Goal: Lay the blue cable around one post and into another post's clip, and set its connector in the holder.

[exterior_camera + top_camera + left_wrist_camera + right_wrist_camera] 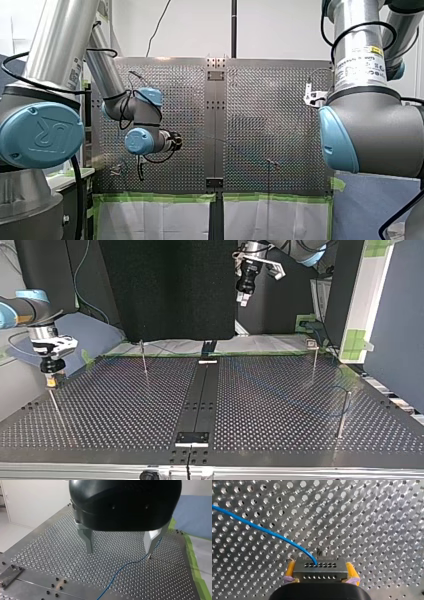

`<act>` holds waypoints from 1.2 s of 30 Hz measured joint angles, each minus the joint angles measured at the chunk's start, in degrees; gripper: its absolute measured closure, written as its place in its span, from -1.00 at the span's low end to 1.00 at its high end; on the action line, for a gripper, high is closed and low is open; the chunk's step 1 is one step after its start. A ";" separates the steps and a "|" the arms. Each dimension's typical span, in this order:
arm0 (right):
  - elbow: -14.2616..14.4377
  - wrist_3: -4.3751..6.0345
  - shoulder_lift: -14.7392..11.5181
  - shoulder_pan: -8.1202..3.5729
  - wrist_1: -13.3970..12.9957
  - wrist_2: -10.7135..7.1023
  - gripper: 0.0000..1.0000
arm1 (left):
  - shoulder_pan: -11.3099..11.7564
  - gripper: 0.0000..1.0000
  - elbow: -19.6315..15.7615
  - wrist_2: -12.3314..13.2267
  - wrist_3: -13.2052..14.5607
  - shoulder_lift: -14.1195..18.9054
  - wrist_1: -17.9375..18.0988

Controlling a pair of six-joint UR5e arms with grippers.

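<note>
Right gripper grasps the connector near the table's side edge, blue cable trailing off; left gripper hangs released. Seating the connector seems in hand: next needs alignment over the holder.

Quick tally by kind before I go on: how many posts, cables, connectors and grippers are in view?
Posts: 4
Cable: 1
Connector: 1
Grippers: 2, left gripper and right gripper
Total: 8
</note>
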 joint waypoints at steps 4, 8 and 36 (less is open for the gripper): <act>-0.20 0.00 -0.01 -0.21 0.18 0.27 1.00 | 0.09 -1.00 0.01 0.00 0.03 0.01 0.00; -0.40 0.22 -0.01 -0.32 0.25 0.39 1.00 | 0.17 -1.00 0.02 0.13 0.04 0.01 0.01; -1.19 1.63 0.36 0.10 1.68 2.62 1.00 | 0.30 -1.00 0.01 0.60 0.05 -0.03 0.09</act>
